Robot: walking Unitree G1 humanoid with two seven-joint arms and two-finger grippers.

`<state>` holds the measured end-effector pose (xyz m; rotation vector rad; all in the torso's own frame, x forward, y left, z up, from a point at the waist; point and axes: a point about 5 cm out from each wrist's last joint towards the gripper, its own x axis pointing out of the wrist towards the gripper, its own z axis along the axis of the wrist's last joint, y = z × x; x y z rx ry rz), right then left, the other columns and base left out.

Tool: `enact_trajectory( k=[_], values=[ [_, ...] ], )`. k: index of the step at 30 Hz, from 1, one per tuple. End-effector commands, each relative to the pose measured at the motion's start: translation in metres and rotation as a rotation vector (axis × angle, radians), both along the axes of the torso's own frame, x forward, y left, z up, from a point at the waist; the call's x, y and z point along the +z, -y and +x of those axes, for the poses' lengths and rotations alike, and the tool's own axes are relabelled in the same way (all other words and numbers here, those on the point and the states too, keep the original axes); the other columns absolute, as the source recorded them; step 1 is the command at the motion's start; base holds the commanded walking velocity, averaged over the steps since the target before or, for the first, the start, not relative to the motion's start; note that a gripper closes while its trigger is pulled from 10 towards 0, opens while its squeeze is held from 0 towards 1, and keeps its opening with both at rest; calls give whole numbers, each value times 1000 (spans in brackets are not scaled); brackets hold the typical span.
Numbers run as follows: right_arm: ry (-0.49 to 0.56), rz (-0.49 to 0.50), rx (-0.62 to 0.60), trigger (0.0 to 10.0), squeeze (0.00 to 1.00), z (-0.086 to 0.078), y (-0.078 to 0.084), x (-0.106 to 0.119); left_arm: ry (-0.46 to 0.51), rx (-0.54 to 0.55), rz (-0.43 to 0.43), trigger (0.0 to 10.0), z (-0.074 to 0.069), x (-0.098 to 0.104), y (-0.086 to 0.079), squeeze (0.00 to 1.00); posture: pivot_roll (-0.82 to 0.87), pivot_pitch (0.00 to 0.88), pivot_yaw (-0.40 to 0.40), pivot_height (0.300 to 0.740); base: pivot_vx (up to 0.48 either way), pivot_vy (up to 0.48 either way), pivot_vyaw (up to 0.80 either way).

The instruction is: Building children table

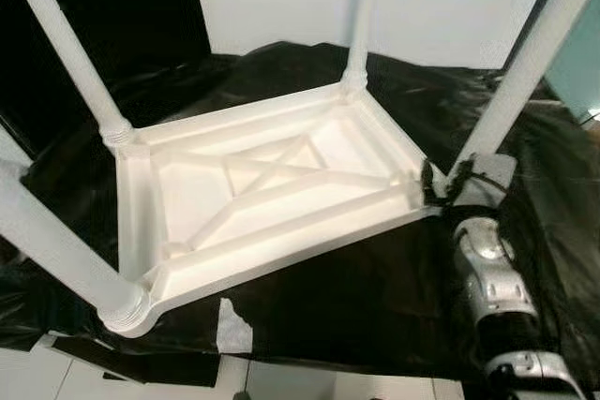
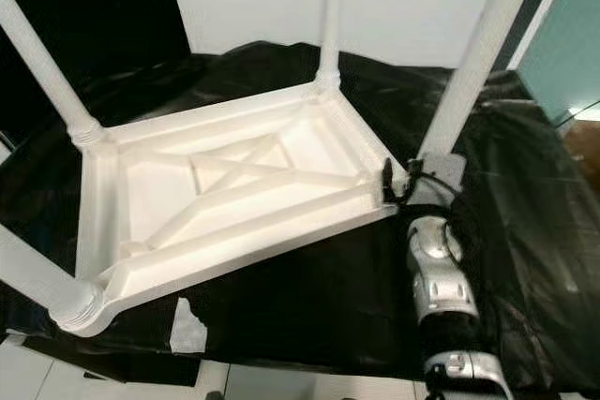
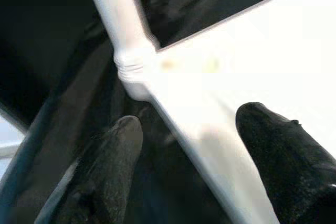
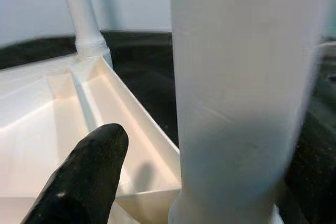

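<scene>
white children table [image 1: 272, 203] lay upside down on black sheet [image 1: 375, 288], four legs pointing up. right end effector [image 1: 437, 185] sat at table's right corner, fingers around base of right leg [image 1: 525, 72], still open; view partly blocked. left end effector [image 3: 189, 150] released, fingers open in air off table rim near another leg [image 3: 118, 19].

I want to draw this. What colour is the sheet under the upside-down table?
Black. The sheet under the white table shows best in the left eye view.
</scene>
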<state>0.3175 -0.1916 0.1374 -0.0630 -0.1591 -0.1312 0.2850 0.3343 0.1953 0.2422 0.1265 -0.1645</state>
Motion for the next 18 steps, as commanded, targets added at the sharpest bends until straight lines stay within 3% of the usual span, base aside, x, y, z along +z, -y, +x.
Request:
enact_trajectory(
  k=[1,4,9,18],
  values=[
    [34,14,16,10000,0,-2,-6,5,7,49,-13,10000,7,-8,3,0,12,29,13,740,0,0,0],
    [0,12,35,10000,0,-13,-13,-1,63,39,-96,10000,26,-14,17,0,-8,30,5,740,0,0,0],
    [-52,-12,71,10000,0,-33,-22,-12,87,47,-161,10000,43,-23,33,0,-27,30,3,740,0,0,0],
    [-105,-6,104,10000,0,-64,-33,-21,105,4,-197,10000,57,-32,55,0,-50,37,8,740,0,0,0]
  ],
)
